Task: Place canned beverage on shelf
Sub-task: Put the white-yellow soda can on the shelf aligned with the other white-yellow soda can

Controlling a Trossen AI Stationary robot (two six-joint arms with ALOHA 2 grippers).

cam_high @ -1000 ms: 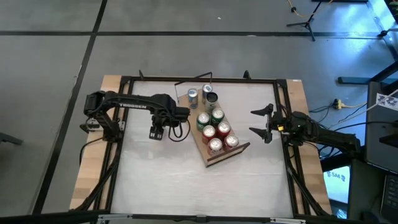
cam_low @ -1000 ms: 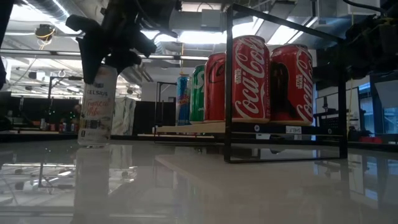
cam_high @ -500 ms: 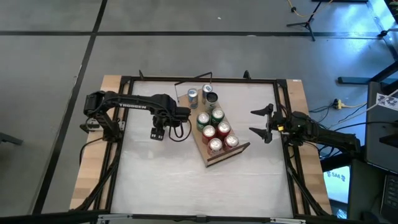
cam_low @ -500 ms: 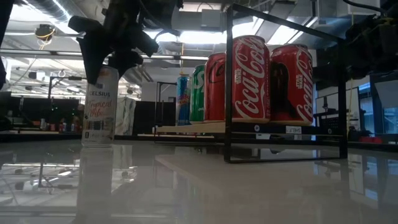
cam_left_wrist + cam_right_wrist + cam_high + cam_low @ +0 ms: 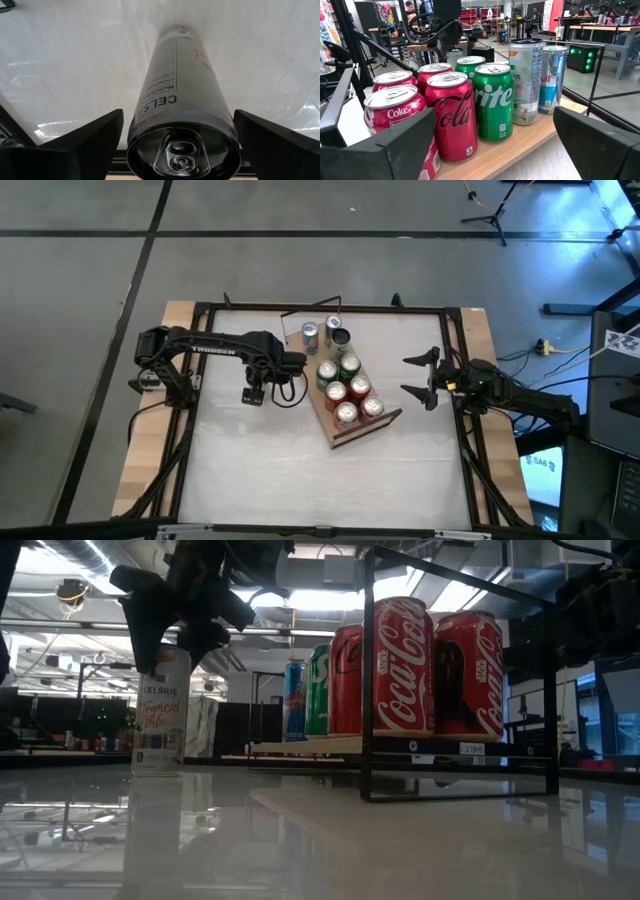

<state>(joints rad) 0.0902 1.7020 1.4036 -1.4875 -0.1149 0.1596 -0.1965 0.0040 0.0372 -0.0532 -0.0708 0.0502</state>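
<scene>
On the glossy white table [image 5: 260, 470], toward its left side, a tall slim silver aluminium can [image 5: 182, 120] with Celsius lettering stands upright on the tabletop, apart from the shelf. The left gripper [image 5: 255, 394] hangs just above its lid, the dark arm reaching in from the left and bent downward; its two black fingers [image 5: 87, 137] stand wide on either side of the can without touching it. At the middle lies the long light-wood shelf [image 5: 340, 442], set diagonally, bearing smooth red cola cans [image 5: 451, 112], green cans [image 5: 492, 100] and slimmer silver ones inside a thin black wire frame [image 5: 368, 670]. On the right, the right gripper [image 5: 418, 378] waits level beside the shelf, jaws spread wide and empty, pointing at the cans.
</scene>
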